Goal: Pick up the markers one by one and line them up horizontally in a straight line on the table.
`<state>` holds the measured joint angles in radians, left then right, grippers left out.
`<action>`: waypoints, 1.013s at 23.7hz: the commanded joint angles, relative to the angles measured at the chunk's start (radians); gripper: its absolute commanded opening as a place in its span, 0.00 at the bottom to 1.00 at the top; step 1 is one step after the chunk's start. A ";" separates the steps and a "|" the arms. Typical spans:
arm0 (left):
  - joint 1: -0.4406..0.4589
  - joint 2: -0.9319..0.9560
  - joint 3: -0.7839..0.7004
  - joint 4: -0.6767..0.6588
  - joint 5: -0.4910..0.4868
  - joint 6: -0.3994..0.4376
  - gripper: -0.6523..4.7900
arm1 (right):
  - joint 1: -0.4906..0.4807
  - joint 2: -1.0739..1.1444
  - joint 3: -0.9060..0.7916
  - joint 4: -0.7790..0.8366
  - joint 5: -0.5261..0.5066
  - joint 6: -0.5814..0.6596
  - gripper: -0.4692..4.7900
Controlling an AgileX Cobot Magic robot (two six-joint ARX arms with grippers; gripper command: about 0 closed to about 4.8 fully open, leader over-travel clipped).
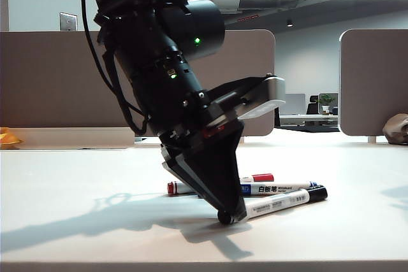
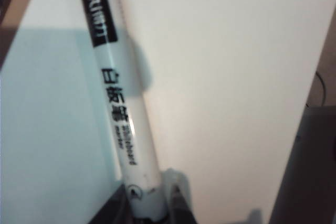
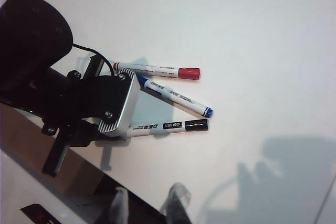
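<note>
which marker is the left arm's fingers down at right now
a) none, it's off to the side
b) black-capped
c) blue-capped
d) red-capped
b: in the exterior view the left gripper meets the table at the tail of the black-capped marker, and the left wrist view shows that same barrel running out from between the fingers.

Partition panels (image 1: 57, 81), potted plant (image 1: 326, 100).

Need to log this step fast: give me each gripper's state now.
Left gripper: down at the table, around the black-capped marker's end; closed or not, cannot tell.
Right gripper: hovering above the table, holding nothing, open.
</note>
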<state>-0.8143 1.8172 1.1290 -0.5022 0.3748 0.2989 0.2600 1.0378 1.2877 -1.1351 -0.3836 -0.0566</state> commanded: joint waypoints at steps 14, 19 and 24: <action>0.021 0.050 0.004 -0.185 -0.112 0.126 0.24 | 0.000 -0.004 0.003 0.010 -0.042 0.004 0.29; 0.110 0.050 0.004 -0.322 -0.195 0.189 0.24 | 0.000 -0.004 0.003 0.010 -0.049 0.004 0.29; 0.167 0.048 0.003 -0.435 -0.267 0.254 0.24 | 0.000 -0.002 -0.003 0.010 -0.090 0.004 0.28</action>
<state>-0.6605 1.8236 1.1683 -0.8211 0.2527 0.5358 0.2600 1.0386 1.2804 -1.1358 -0.4667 -0.0555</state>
